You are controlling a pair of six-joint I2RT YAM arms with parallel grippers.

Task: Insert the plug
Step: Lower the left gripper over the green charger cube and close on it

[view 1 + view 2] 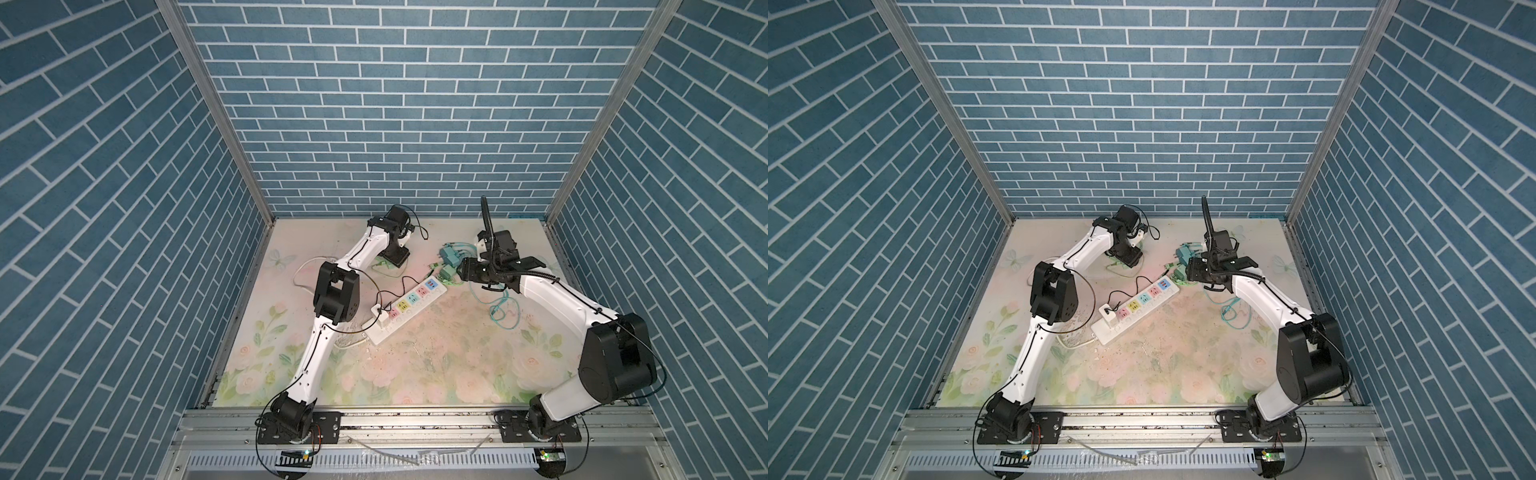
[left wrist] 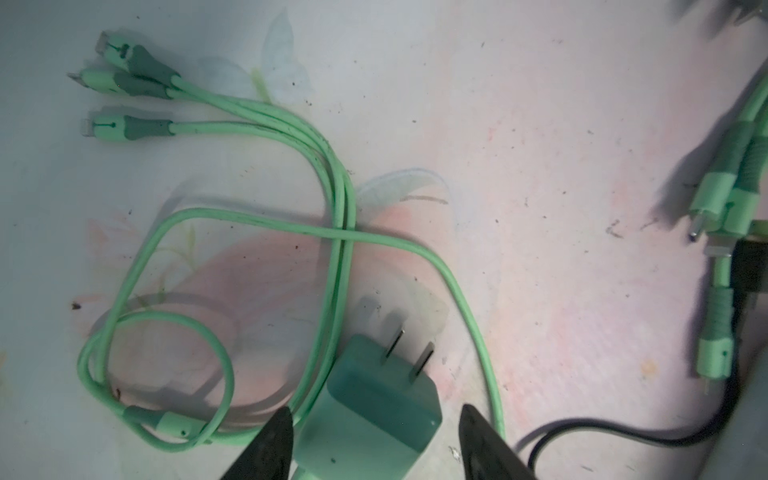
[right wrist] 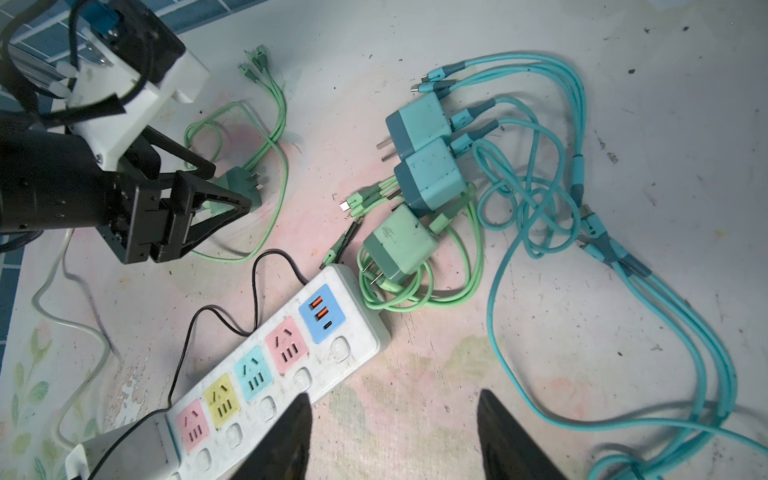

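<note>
Locate the power strip (image 1: 409,305) lying flat and diagonal on the floral table (image 1: 415,374) in both top views, with coloured socket blocks in a row: pink, yellow, teal, pink, then a blue USB block at one end. Find the green charger plug (image 2: 374,403) resting on the table on the back-wall side of the power strip, well apart from it, unplugged, both flat prongs bare. Note the left gripper (image 3: 232,187) positioned over that plug, fingers (image 2: 270,449) spread to either side of the body, with a sliver of table visible between one finger and the plug; not clamped. Trace the green cable (image 2: 345,235) looping beside the plug and ending in three connectors (image 2: 120,79). See the right gripper (image 3: 395,397) hovering near the USB end of the power strip, fingers (image 3: 507,440) spread wide, nothing between them. Observe a second green charger (image 3: 399,245) just beside the USB end, then a teal charger (image 3: 434,176) and a second teal charger (image 3: 417,122) farther out from that end, side by side, with tangled teal cables (image 3: 611,249) beyond. At the opposite end of the power strip, note a white adapter (image 1: 380,313) seated in a socket, with a black cord (image 3: 255,291) leading away.
</note>
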